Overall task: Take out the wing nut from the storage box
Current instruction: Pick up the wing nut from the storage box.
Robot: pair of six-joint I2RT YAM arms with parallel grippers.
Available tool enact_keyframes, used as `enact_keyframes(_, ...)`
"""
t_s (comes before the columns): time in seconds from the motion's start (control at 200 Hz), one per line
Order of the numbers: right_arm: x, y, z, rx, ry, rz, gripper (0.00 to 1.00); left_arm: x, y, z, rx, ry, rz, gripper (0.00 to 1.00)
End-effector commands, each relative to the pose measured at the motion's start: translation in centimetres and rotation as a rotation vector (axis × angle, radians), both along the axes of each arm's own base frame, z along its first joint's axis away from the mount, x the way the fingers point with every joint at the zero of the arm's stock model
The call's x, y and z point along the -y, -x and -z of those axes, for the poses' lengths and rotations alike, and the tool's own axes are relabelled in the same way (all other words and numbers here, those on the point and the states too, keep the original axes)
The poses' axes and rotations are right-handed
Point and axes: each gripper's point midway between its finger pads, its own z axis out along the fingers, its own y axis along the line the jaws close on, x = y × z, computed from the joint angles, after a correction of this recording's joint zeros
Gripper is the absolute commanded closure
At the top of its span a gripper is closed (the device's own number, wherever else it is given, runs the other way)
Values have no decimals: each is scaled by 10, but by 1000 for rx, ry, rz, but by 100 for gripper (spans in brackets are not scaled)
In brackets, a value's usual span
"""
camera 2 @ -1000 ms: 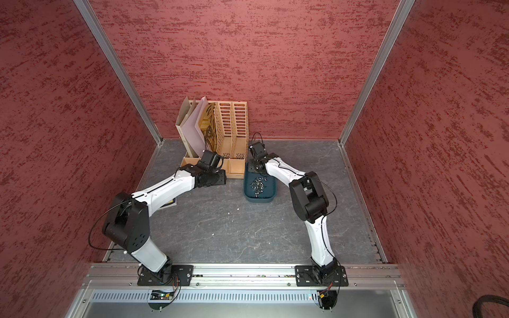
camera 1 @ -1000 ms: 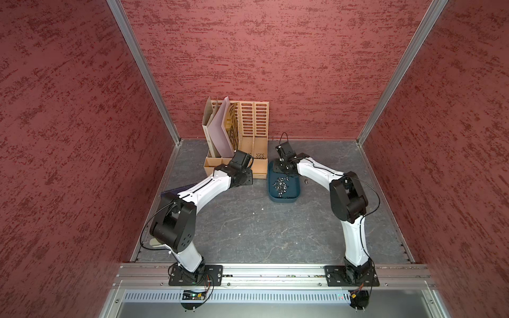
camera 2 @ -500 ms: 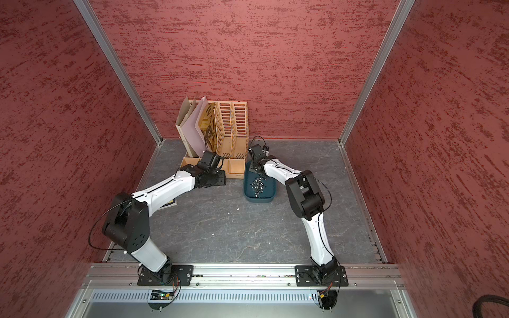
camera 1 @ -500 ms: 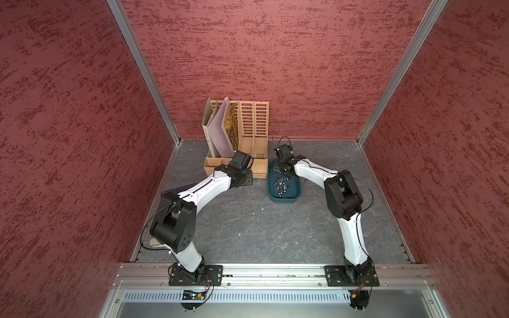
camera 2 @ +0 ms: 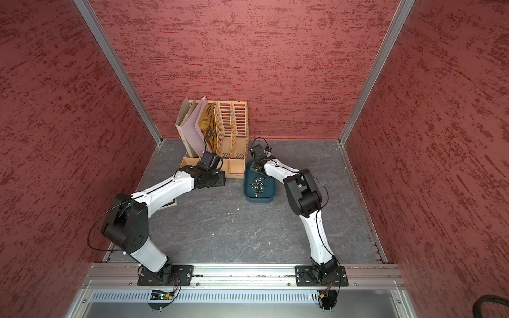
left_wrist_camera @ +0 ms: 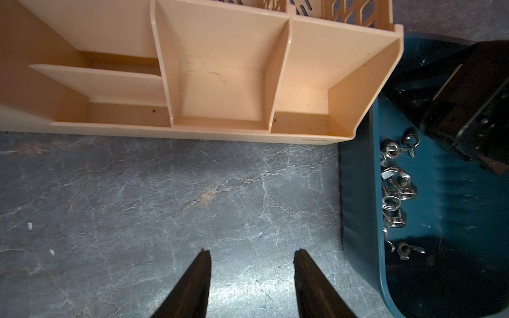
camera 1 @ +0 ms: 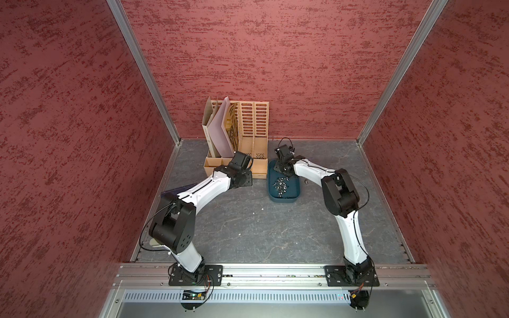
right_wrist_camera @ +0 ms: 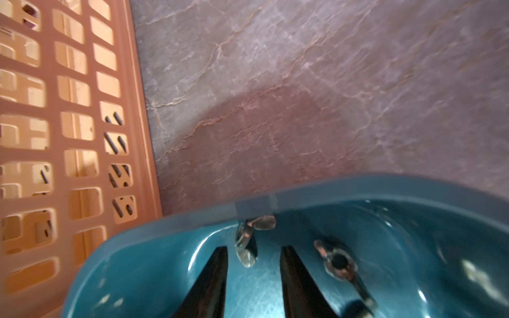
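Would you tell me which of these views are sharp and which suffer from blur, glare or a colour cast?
Right wrist view: smeared, the tray rim and the wing nuts soft, a reddish cast on the floor. Left wrist view: sharp, with glare on the floor near the left gripper. Both top views: sharp and evenly lit.

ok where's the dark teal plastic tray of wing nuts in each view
Top view: shallow dark teal plastic tray mid-floor, beside the tall beige slotted file organiser.
Top view: same spot, beside the organiser.
Left wrist: tray next to the organiser's end corner.
Right wrist: tray's rim close to camera, beside the organiser's slotted side.
Shared landmark: the organiser.
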Motion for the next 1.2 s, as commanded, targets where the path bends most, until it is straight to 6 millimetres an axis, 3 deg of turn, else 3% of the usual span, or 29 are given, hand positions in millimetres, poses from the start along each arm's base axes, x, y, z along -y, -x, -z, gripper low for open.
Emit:
enact_keyframes(0.0,0,-13,-2,36,-10,33,64,-2,2,-5,19,-3,1,48)
enact_keyframes(0.306,0,-17,5,26,4,32,68,-3,2,-4,16,-4,0,48)
enact_keyframes(1.192,0,-3,18,-10,52,-51,92,-3,3,-2,14,-2,-4,48)
